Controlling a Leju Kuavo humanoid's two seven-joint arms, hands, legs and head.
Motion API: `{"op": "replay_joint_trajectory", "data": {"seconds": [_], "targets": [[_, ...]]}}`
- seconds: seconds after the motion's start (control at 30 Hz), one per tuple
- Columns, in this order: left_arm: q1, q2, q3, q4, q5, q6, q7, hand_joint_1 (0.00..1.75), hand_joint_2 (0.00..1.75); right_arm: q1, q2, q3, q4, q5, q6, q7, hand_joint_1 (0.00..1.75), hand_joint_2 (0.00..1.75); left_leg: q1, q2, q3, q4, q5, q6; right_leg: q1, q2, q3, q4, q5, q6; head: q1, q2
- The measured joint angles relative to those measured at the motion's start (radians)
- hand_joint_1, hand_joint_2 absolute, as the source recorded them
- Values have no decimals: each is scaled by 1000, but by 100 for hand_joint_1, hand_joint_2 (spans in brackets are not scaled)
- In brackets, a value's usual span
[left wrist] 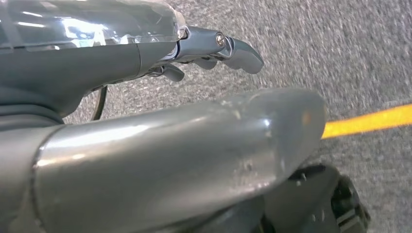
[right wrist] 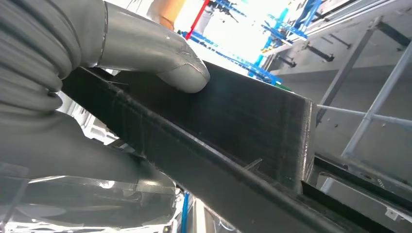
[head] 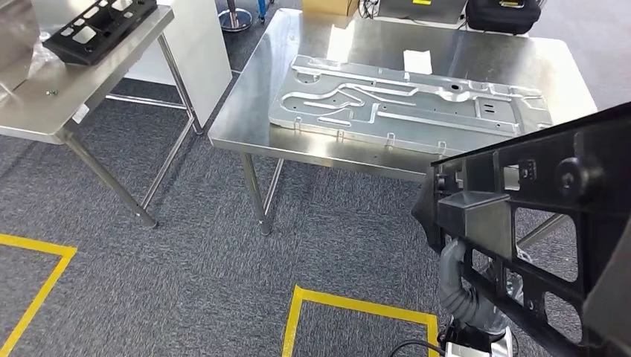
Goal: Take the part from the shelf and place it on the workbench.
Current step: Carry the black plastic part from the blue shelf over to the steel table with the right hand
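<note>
A grey carpet floor (head: 186, 253) marked with yellow tape lines (head: 357, 305) spreads under everything in the head view. On it stands a steel tabletop (head: 253, 111) on thin legs, and a large stamped metal panel (head: 409, 104) lies flat across it, with a small white slip (head: 417, 61) on the tabletop just beyond the panel. A second steel tabletop (head: 45, 111) stands to the left, apart from the first, carrying a black frame (head: 97, 26) near its far edge.

The black plastic part (head: 543, 223), a flat frame with cut-out windows, is held up in the air at the lower right, tilted, nearer the camera than the first tabletop and not touching it. The right robot hand (right wrist: 73, 92) grips it: in the right wrist view the thick grey thumb (right wrist: 160, 58) presses on one broad face of the part (right wrist: 243, 121) while the rest of the hand wraps beneath its edge.

The left robot hand (left wrist: 194, 97) hangs over the carpet near a yellow line, holding nothing, its fingers (left wrist: 228, 46) partly curled and apart from the thumb.
</note>
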Motion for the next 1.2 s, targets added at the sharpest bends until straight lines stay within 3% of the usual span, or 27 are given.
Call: {"op": "replay_joint_trajectory", "data": {"seconds": [0.03,0.1,0.17,0.2,0.23,0.33,0.4,0.47,0.53,0.57,0.63,0.67,0.7,0.73,0.77,0.8,0.87,0.97,1.0,1.1,1.2], "targets": [[0,0,0,0,0,0,-1,0,0,1,0,-3,0,3,0,2,175,175,2,12,2,-6,4,7,0,-28,-11,22,-15,5,3,0],[2,-1,1,0,0,0,-3,0,0,2,0,-9,1,6,0,7,175,175,2,36,3,-12,7,16,1,-89,-59,120,-71,13,9,0],[5,-1,2,0,0,0,-3,0,0,4,0,-14,2,7,0,9,175,175,1,63,2,-11,5,18,-2,-103,-115,233,-115,20,10,0],[6,-1,3,0,0,0,-3,0,0,5,0,-16,2,7,0,10,175,175,0,76,3,-11,3,17,-4,-105,-125,252,-113,23,10,0],[6,-1,4,0,0,0,-2,0,0,6,0,-18,3,8,0,11,175,175,0,89,4,-11,1,16,-5,-108,-119,240,-96,24,10,0],[5,-3,7,0,-2,-1,2,0,0,7,0,-23,3,8,0,17,175,175,-3,120,14,-10,-8,5,0,-151,-17,51,-12,12,10,0],[4,-3,8,0,-3,-2,6,0,0,7,0,-25,4,9,0,22,175,175,-7,135,21,-9,-15,-6,9,-168,16,-15,1,-3,8,0],[0,-3,10,0,-4,-2,8,0,0,9,0,-28,3,9,0,26,175,175,-9,149,27,-13,-19,-17,9,-150,17,-19,0,-15,8,0],[-2,-3,10,0,-5,-2,8,0,0,11,0,-32,3,10,0,27,175,175,-7,131,28,5,-38,-27,3,-130,25,-30,5,-27,6,0],[-2,-3,11,0,-6,-2,8,0,0,11,0,-33,3,10,0,28,175,175,-5,109,15,42,-62,-32,-1,-121,29,-36,7,-33,4,0],[0,-3,13,0,-7,-3,6,0,0,11,0,-34,5,10,0,30,175,175,-1,64,-44,169,-125,-36,-1,-103,30,-37,7,-39,1,0],[2,-3,15,0,-6,-4,4,0,0,11,1,-34,6,10,0,32,175,175,-1,55,-76,231,-147,-38,0,-93,30,-37,6,-40,1,0],[4,-3,16,0,-3,-7,0,0,0,12,1,-34,8,10,0,34,175,175,-1,52,-97,266,-149,-39,0,-83,31,-36,5,-41,0,0],[6,-3,18,0,3,-12,-5,0,0,13,1,-35,10,9,0,36,175,175,-1,51,-101,262,-130,-39,1,-73,33,-34,4,-41,0,0],[6,-3,22,0,11,-18,-10,0,0,13,1,-35,12,9,0,37,175,175,0,50,-86,218,-93,-38,1,-64,34,-31,2,-40,0,0],[6,-3,26,0,19,-24,-13,0,0,14,1,-37,12,8,0,37,175,175,0,45,-62,151,-50,-36,0,-57,35,-27,-2,-37,0,0],[4,-4,37,0,30,-33,-13,0,0,15,2,-41,12,8,0,36,175,175,0,29,-21,41,-3,-31,3,-46,30,-15,-9,-27,-1,0],[1,-4,47,0,34,-35,-12,0,0,16,2,-45,12,7,0,33,175,175,-3,20,-14,9,1,-18,2,-39,20,-10,-9,-13,-1,0],[1,-4,50,0,36,-33,-13,0,0,16,2,-47,12,7,0,32,175,175,-4,20,-14,6,4,-16,2,-39,20,-13,-7,-19,-1,0],[-1,-5,59,0,41,-36,-3,0,0,14,3,-49,12,5,0,30,175,175,-5,20,-13,0,8,-14,3,-41,24,-19,-4,-52,0,0],[-5,-6,67,0,40,-50,34,0,0,11,6,-49,14,9,0,29,175,175,-7,19,-12,0,9,-11,2,-42,28,-23,-3,-54,0,0]]}}
